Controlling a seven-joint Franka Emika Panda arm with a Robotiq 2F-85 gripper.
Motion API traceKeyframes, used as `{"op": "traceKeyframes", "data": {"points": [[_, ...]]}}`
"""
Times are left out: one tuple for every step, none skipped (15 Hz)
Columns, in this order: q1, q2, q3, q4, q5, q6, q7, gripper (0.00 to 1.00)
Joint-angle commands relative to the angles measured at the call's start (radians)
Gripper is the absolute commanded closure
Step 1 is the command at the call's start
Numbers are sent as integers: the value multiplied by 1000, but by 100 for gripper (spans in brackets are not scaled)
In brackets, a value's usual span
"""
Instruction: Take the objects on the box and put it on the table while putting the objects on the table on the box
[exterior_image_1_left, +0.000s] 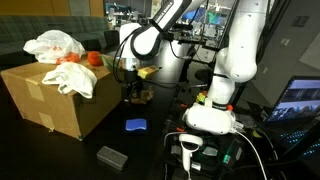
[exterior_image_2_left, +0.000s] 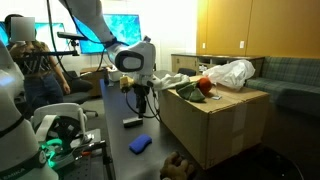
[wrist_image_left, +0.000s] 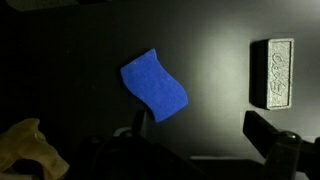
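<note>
Cardboard box (exterior_image_1_left: 60, 100): on the tabletop (wrist_image_left: 60, 60), at 9 o'clock of the claw (exterior_image_1_left: 135, 92).
Claw: jaws wide apart, empty, touching nothing, hanging over the blue sponge (wrist_image_left: 154, 86).
Grey block (wrist_image_left: 272, 72): 7 o'clock of the sponge.

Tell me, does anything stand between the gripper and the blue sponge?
Nothing visible does. The open gripper hangs over the table, the blue sponge lies bare below it, and the grey block lies apart.
</note>
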Motion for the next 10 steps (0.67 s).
{"op": "traceKeyframes", "data": {"points": [[-9,6,11,-70,13,103,-116,0],[-8,20,11,-80,-7,122,-142,0],[-7,34,13,-87,-21,144,-176,0],[-6,58,16,-88,-32,173,-203,0],[-5,71,17,-92,-50,192,-220,0],[-2,101,16,-88,-78,226,-218,0],[-2,127,15,-83,-97,256,-219,0],[-2,156,12,-76,-124,282,-218,0],[2,186,2,-74,-163,312,-200,0],[3,215,-3,-70,-185,341,-190,0]]}}
